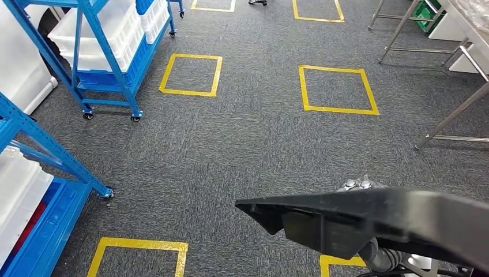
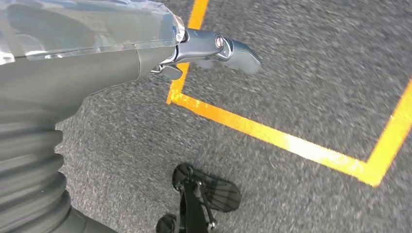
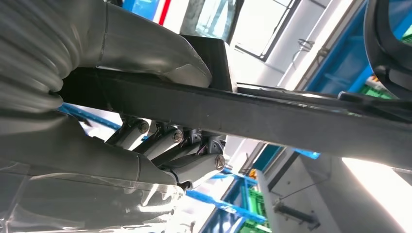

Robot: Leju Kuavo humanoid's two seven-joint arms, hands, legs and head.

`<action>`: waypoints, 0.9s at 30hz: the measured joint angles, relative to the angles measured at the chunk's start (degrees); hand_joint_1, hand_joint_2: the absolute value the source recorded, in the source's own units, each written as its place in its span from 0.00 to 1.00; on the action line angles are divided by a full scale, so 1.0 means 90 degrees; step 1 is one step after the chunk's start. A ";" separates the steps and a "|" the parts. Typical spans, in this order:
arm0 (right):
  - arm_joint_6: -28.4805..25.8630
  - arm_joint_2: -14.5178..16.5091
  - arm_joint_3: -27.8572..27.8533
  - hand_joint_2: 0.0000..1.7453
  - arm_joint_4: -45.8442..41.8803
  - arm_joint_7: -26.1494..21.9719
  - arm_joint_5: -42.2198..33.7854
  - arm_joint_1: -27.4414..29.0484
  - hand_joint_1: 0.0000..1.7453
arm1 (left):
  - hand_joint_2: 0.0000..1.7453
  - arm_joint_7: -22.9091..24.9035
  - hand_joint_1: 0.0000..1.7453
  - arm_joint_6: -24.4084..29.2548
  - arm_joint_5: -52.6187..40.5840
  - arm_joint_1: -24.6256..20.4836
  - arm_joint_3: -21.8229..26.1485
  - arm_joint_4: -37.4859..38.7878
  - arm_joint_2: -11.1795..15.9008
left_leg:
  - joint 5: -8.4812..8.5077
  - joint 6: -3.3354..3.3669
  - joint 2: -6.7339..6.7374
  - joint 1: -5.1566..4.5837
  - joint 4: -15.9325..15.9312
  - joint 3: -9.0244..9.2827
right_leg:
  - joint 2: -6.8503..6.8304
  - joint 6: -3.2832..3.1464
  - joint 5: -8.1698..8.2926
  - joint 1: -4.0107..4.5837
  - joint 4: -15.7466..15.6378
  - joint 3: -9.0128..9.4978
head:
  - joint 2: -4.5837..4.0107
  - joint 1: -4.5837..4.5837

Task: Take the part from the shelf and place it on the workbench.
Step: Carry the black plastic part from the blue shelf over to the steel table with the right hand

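While the head view looks down over grey carpet [image 1: 254, 144] marked with yellow tape squares [image 1: 338, 89], the part [image 1: 380, 222], a long, flat black plastic piece, juts across the lower right of that view, well above the floor. The right hand [image 3: 160, 145] holds it: in the right wrist view the thick grey thumb [image 3: 160, 58] lies over one face of the part [image 3: 272, 114] and the darker fingers [image 3: 175, 138] are curled against the opposite face, so the piece is clamped between them. In the head view a little of that hand [image 1: 358, 184] peeks over the part's far edge.

The left hand [image 2: 214, 48] hangs over the carpet [image 2: 301, 63], just above a corner of a yellow tape line [image 2: 272, 133]. One grey finger [image 2: 238, 51] sticks out straight with nothing in it; whether the rest of the hand is spread or curled I cannot tell.

Beyond the part, on the far left of the carpet, a blue shelf on castors [image 1: 98, 63] carries white bins [image 1: 109, 32], and a second blue shelf [image 1: 34, 190] stands nearer on the left with more white bins. Far from the part at the upper right, bare metal legs of a tabletop [image 1: 455, 115] stand on the carpet.
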 joint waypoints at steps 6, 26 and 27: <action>0.0030 -0.0009 0.0161 1.00 -0.0039 -0.0001 -0.0011 -0.0006 1.00 | 1.00 0.0005 0.00 -0.0214 -0.0027 -0.0033 -0.0002 0.0000 -0.0016 | -0.0108 -0.0141 0.0367 -0.0004 -0.0037 0.0150 | -0.0394 -0.0223 0.0597 0.0177 -0.1652 0.0864 | 0.0000 0.0005; -0.0060 0.0117 0.0918 1.00 0.1842 0.0919 -0.1283 -0.2227 1.00 | 1.00 -0.0105 0.00 -0.0312 -0.0088 -0.0114 0.0004 0.0007 -0.0144 | 0.0239 -0.0029 -0.0336 0.0008 -0.0129 -0.0106 | 0.0370 -0.0086 0.0308 0.0058 -0.1216 0.0729 | 0.0000 0.0013; -0.0076 0.0135 0.0930 1.00 0.1897 0.0940 -0.1323 -0.2318 1.00 | 1.00 -0.0094 0.00 -0.0285 -0.0054 -0.0113 0.0018 0.0007 -0.0152 | 0.0231 -0.0013 -0.0277 0.0000 -0.0136 -0.0098 | 0.0189 -0.0061 0.0108 0.0055 -0.0804 0.0514 | 0.0000 0.0024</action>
